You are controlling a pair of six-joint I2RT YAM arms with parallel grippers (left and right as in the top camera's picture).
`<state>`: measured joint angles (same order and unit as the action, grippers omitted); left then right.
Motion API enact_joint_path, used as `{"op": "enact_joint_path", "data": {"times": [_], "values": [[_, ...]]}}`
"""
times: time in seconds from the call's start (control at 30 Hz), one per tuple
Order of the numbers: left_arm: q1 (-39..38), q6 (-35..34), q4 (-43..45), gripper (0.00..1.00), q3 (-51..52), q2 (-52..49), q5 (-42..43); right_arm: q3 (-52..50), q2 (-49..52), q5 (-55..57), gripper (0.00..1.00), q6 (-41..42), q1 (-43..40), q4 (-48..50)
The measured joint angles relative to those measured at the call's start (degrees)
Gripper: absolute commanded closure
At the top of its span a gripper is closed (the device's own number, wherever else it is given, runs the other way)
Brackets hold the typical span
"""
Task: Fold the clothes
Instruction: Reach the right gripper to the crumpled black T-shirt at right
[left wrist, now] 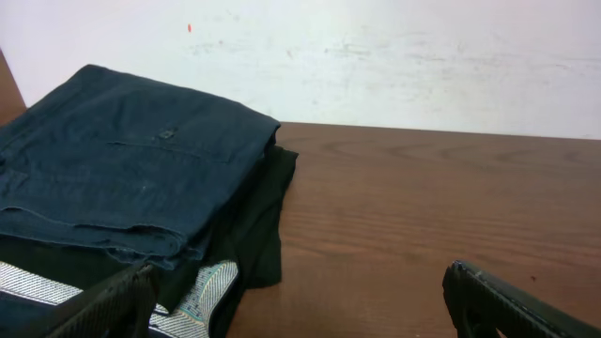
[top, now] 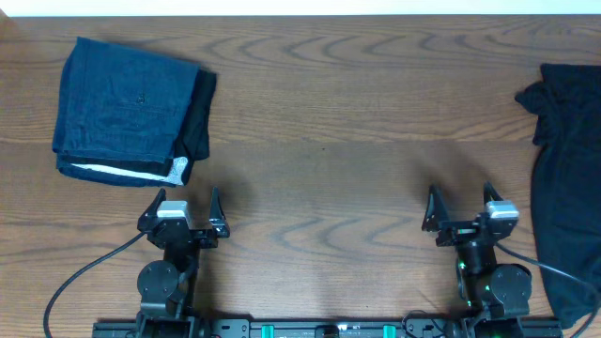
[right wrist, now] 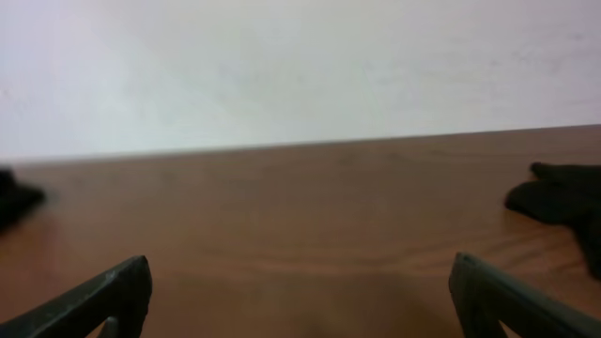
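The wooden table (top: 319, 141) fills the overhead view. The black shirt (top: 568, 188) lies crumpled along its right side, partly cut off by the picture's edge, near the right arm. A folded dark-blue garment (top: 127, 108) with a white edge sits at the far left. The left gripper (top: 187, 195) and right gripper (top: 460, 192) sit near the front edge, well apart, the 2 pairs of jaws spread wide, grasping nothing.

Lab-like workspace, wooden table (top: 329, 113), plain white wall (left wrist: 394, 56)

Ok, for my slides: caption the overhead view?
Open left tool and right tool wait; soft black shirt crumpled, folded dark-blue garment aside.
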<state>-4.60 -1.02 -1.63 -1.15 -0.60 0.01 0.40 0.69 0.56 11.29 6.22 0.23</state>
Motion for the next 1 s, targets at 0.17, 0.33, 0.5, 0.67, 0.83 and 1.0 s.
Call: {"op": "enact_joint_path", "data": {"times": [0.17, 0.33, 0.5, 0.67, 0.83, 1.0], "values": [[0.0, 0.0, 0.0, 0.02, 0.0, 0.0, 0.0, 4.2, 0.3, -1.5, 0.01, 6.6, 0.0, -2.4], [0.0, 0.0, -0.1, 0.02, -0.1, 0.0, 0.0, 19.5, 7.1, -1.4, 0.01, 8.8, 0.0, -10.7], [0.0, 0.0, -0.2, 0.02, -0.2, 0.0, 0.0, 42.3, 23.1, 3.9, 0.01, 8.8, 0.0, -25.4], [0.0, 0.0, -0.3, 0.02, -0.2, 0.0, 0.0, 62.0, 44.6, 8.2, 0.01, 6.0, -0.5, -38.1], [0.0, 0.0, -0.3, 0.02, -0.2, 0.0, 0.0, 77.6, 66.0, 9.9, 0.01, 3.4, -4.6, -45.9], [0.0, 0.0, -0.3, 0.02, -0.2, 0.0, 0.0, 85.1, 82.9, 10.5, 0.01, 2.2, -9.3, -40.7]]}}
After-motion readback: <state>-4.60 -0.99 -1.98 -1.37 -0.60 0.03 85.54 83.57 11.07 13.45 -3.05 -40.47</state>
